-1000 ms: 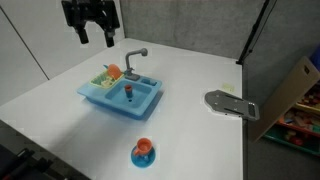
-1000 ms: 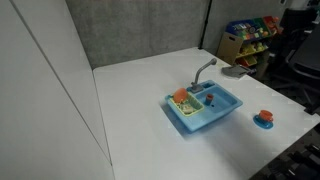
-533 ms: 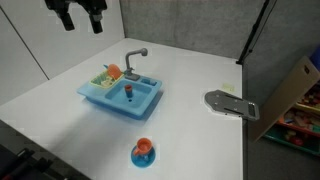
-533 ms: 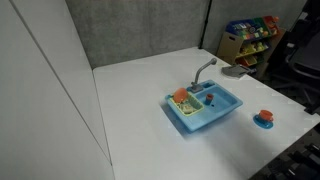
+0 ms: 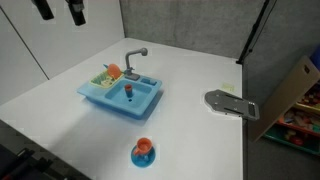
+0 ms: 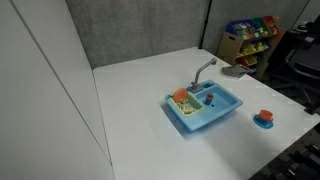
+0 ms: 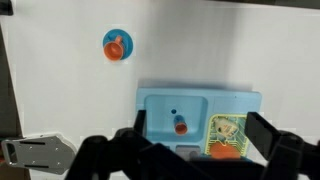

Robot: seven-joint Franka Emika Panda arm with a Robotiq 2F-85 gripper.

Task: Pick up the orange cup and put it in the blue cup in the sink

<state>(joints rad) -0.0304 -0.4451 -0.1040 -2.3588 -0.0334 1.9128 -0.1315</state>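
Note:
The light blue sink (image 5: 100,97) with a grey faucet (image 5: 133,60) stands mid-table; it shows in both exterior views (image 6: 225,110) and in the wrist view (image 7: 160,105). In its basin the tiny orange cup (image 5: 128,88) sits on top of the blue cup (image 5: 128,97); the wrist view shows the orange cup (image 7: 180,127) from above. My gripper (image 5: 60,11) is open and empty, high above the table, cut off by the frame's top edge. In the wrist view its fingers (image 7: 201,120) spread wide over the sink.
A blue round plate with an orange piece (image 5: 144,152) lies near the front table edge, also in the wrist view (image 7: 117,45). A grey metal fixture (image 5: 230,104) sits at the table's side edge. The sink's yellow-green rack (image 7: 226,135) holds a larger orange item.
My gripper has risen and moved away from the sink, toward the top left of the exterior view, now mostly out of frame. The cups and sink have not moved.

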